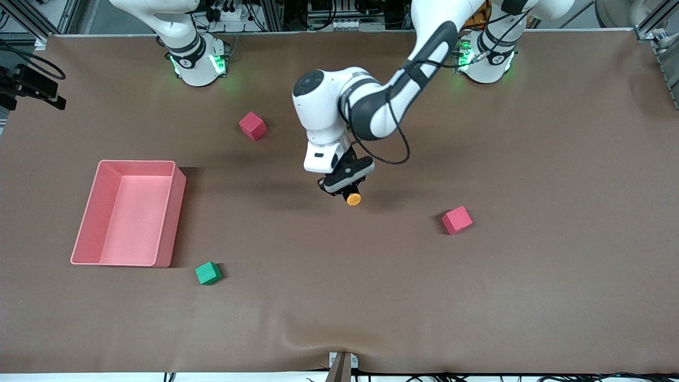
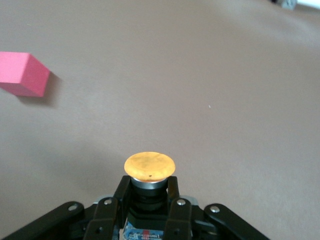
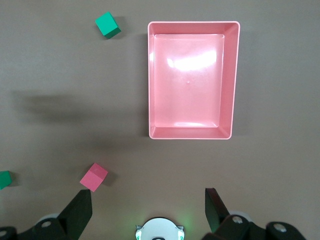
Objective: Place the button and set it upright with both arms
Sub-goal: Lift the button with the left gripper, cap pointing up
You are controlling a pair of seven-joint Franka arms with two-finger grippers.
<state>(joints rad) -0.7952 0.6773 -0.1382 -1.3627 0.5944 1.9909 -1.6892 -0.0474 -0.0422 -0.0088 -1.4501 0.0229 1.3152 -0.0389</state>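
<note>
The button (image 1: 353,199) has a round orange cap on a dark body. My left gripper (image 1: 346,190) is shut on its body, well above the middle of the table, with the cap sticking out past the fingertips. In the left wrist view the button (image 2: 149,166) sits between the two black fingers (image 2: 121,192) of the left gripper (image 2: 146,189). The button does not touch the table. My right gripper (image 3: 149,200) is open and empty, held high over the right arm's end of the table. It is at the left edge of the front view.
A pink tray (image 1: 171,212) stands toward the right arm's end, also in the right wrist view (image 3: 150,80). A green cube (image 1: 208,273) lies nearer the front camera than the tray. One pink cube (image 1: 252,126) lies near the right arm's base, another (image 1: 456,220) beside the button toward the left arm's end.
</note>
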